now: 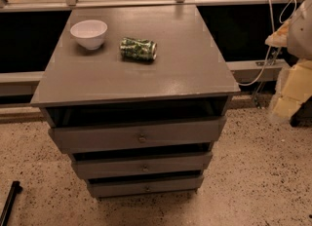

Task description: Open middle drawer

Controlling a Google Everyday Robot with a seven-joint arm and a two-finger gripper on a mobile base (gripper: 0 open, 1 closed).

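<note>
A grey cabinet [136,74] with three stacked drawers stands in the middle of the camera view. The middle drawer [112,168] shows a flat grey front with a small round knob [145,168] at its centre. Its front looks about level with the drawers above and below, with a dark gap over it. My gripper [294,81] is a pale, blurred shape at the right edge, well to the right of the cabinet and apart from all the drawers.
A white bowl [89,33] and a green crushed can [138,49] lie on the cabinet top. The top drawer [97,137] and bottom drawer [117,188] have like knobs. White cables [269,35] hang at right. A black bar [9,201] lies on the speckled floor at bottom left.
</note>
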